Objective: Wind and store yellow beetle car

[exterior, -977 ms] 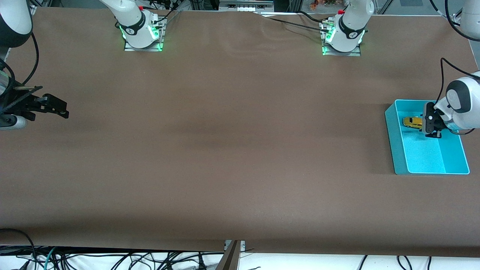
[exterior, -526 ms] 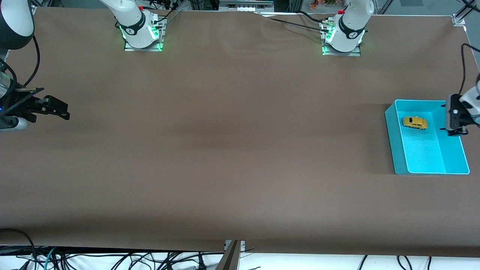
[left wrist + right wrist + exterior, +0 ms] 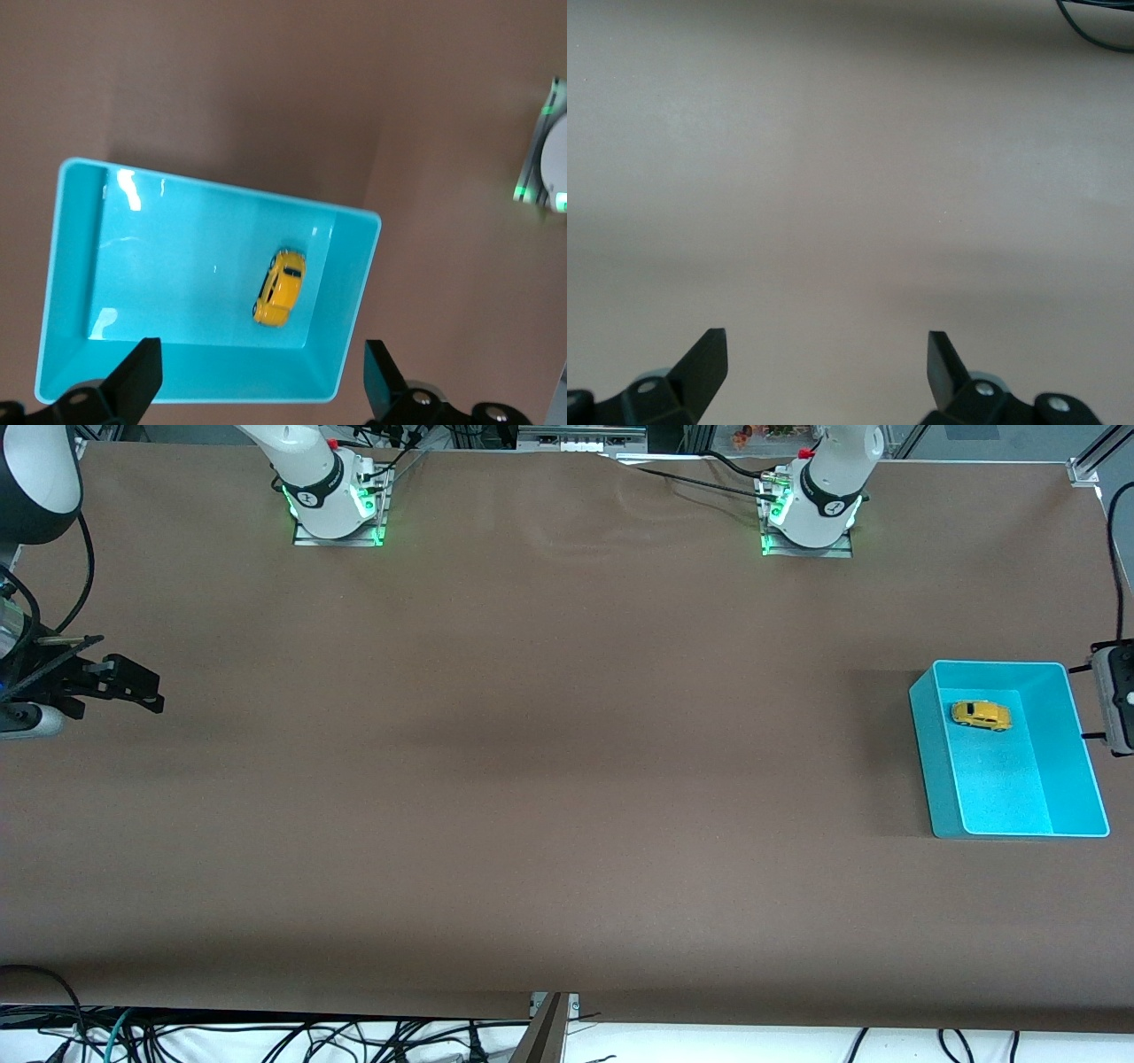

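Brown cloth covers the whole tabletop (image 3: 549, 779) in front of you, with the two white arm bases standing along its farther edge and loose cables hanging below its nearer edge. At the left arm's end you have an open turquoise plastic bin (image 3: 1076, 779) with sloped walls. Your small yellow beetle car (image 3: 981, 715), a rounded toy with dark windows, sits on its wheels on the bin floor, in the part of the bin farther from the front camera and close to the wall that faces the right arm's end. In the left wrist view you can see the car (image 3: 279, 287) lying free, with nothing touching it.

Your left pincer (image 3: 261, 390) hangs in the air above the bin's outer edge at the left arm's end; its two dark fingers (image 3: 137, 376) stand wide apart with nothing between them. In the front view you catch only a sliver of it at the picture's edge.

Your right pincer (image 3: 124, 682) waits over bare cloth at the right arm's end, well apart from the bin. Its fingers (image 3: 704, 359) are likewise spread wide and hold nothing
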Tool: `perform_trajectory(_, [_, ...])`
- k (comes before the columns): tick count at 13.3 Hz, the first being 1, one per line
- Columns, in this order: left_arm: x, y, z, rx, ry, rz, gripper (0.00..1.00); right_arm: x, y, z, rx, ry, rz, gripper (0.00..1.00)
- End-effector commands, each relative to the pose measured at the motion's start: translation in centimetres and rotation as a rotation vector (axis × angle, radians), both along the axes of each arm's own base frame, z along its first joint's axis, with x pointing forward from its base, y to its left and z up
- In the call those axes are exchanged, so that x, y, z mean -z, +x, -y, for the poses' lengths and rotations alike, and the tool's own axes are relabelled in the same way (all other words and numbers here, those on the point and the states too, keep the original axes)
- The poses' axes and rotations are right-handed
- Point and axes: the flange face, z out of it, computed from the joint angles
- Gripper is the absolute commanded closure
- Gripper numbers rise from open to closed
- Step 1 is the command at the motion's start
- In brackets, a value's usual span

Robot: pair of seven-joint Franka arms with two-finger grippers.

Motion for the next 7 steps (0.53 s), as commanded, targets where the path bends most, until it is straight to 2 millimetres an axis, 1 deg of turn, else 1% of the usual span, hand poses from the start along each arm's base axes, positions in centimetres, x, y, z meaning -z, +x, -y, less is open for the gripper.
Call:
perform_trajectory(1, [-0.6,1.4,4.6,-0.136,-0.003,0.005,0.0,-0.4,0.3,-0.3,0.009,-0.015,0.012,0.0])
perform_trajectory(3, [-0.4,1.8,6.8,-0.262,-0.041,0.004,0.0,-0.4,0.3,-0.2,0.009,-0.015,0.012,0.0])
perform_trajectory(6, [-1.3,2.3,13.8,-0.361,-0.029,0.006,0.0,-0.4,0.3,0.3,0.012,-0.014,0.012,0.0])
perform_trajectory(7, [-2.1,2.1,15.7,-0.437,-0.009,0.009,0.0,-0.4,0.3,0.3,0.01,-0.014,0.012,0.0])
